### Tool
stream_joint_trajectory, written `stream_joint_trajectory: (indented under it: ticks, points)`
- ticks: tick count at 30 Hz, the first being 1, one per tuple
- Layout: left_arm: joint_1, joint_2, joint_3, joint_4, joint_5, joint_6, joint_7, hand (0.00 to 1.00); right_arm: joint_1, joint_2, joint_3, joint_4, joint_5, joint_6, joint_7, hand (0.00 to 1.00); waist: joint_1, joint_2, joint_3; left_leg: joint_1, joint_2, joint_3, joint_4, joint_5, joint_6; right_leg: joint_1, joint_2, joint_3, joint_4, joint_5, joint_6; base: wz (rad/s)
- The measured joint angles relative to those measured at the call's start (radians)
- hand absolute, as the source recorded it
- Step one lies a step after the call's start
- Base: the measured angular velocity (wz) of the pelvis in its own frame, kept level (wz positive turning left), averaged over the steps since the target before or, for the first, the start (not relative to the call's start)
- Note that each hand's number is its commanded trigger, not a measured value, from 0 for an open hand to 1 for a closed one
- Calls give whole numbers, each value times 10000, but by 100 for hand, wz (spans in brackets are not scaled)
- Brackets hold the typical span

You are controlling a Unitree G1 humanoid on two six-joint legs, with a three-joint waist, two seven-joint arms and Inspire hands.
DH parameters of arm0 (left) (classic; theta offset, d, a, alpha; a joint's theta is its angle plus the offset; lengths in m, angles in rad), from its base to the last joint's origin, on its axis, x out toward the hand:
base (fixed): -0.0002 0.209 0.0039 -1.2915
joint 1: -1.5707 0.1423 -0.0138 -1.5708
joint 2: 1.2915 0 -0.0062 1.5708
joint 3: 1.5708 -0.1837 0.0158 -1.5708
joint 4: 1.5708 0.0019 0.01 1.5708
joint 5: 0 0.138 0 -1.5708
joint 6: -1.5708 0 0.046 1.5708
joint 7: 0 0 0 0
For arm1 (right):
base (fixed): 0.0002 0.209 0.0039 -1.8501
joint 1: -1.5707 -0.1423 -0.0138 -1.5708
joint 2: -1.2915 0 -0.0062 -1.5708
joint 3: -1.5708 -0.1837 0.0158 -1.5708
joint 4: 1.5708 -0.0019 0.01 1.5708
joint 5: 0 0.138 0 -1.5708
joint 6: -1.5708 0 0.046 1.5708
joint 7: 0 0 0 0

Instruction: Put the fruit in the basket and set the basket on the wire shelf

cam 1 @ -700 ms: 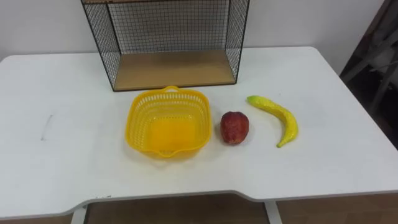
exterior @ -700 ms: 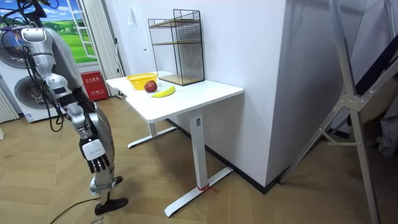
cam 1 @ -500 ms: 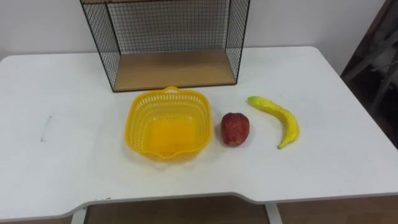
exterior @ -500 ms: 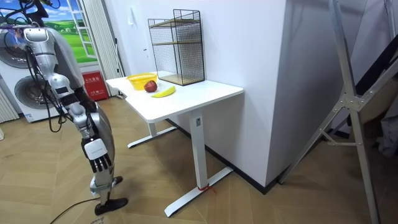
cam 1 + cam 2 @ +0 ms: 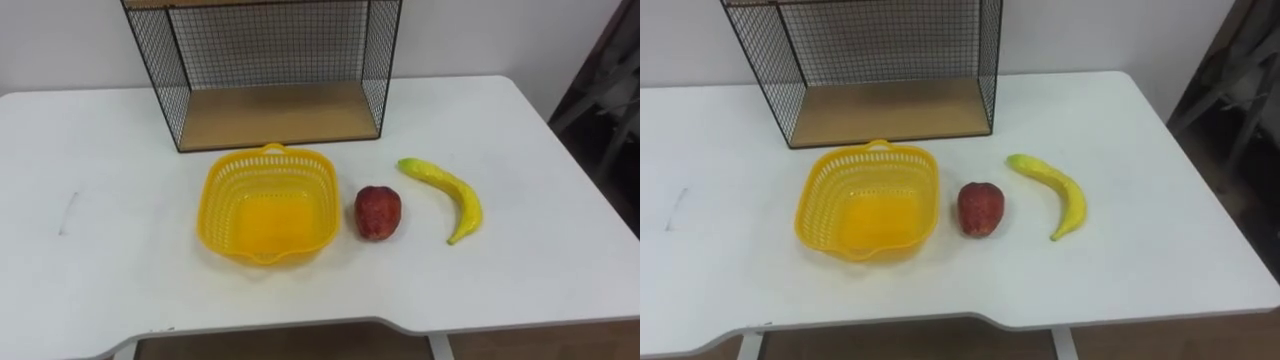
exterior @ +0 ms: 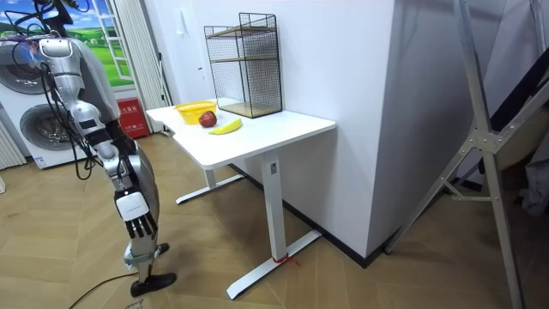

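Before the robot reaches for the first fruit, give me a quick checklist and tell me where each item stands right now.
1. Yellow basket upright, nothing in it: ok.
2. Red apple free to grasp: ok. It sits on the white table just right of the basket, not touching it.
3. Banana free to grasp: ok. It lies right of the apple with a gap between them.
4. Wire shelf ready to receive: ok. Its open front faces the basket and the lower board is bare.
5. Right hand positioned over the fruit: not ok. It hangs open at the robot's side, below table height.
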Motion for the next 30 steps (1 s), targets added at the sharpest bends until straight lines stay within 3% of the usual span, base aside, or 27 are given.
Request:
stream_joint_trajectory:
  ticks: [4,6,10,13,15,18,25,28,30]
  points:
    - [107,-21,175,-27,-349,-6,4,0,124,48,-680,-53,2286,-46,-615,0,-31,-59,-3,12,-2,22,-22,1,0,60,8,-3,7,7,2,0]
    - [245,-46,473,-84,-395,-39,19,0,101,75,-1522,-113,4640,-314,-760,0,-162,-113,2,28,0,81,-30,0,0,46,11,-4,-31,7,2,0]
    - [394,-41,942,-292,-594,-200,20,0,173,78,-2335,-667,7319,-430,-1046,0,-211,-184,4,14,-2,121,-6,0,0,46,3,-5,-59,7,3,0]
    - [752,-45,1737,-579,-918,-452,78,0,9,82,-3735,-1021,9471,-609,-1412,0,-427,-250,-10,13,-3,152,4,-1,0,69,-7,-26,-67,9,6,4]
    - [859,-18,2017,-677,-956,-568,132,0,32,62,-4192,-1412,10298,-729,-1656,0,-506,-265,-4,12,-3,150,3,-1,0,62,-8,-30,-69,9,6,0]
    - [1006,3,2319,-932,-955,-664,275,0,38,25,-5077,-2064,10906,-942,-2316,0,-621,-270,-5,2,-10,159,2,-1,0,61,1,-13,-159,19,24,0]
    - [1132,76,2333,-1080,-961,-817,946,0,-105,-225,-5514,-4566,10557,-1569,-4305,0,-768,-281,-42,-3,-14,251,-40,1,4,37,5,24,-155,67,53,-4]
    - [1126,73,2303,-1250,-954,-838,1149,0,-270,-343,-5664,-6322,9855,-1671,-5315,0,-725,-243,-75,-70,-40,273,-120,29,49,-167,-4,163,8,69,56,-9]
    - [1131,73,2280,-1269,-954,-924,1201,0,-400,-350,-5617,-7994,8544,-1709,-6081,0,-699,-223,-101,-179,-46,278,-154,45,63,-277,-7,185,95,76,66,-2]
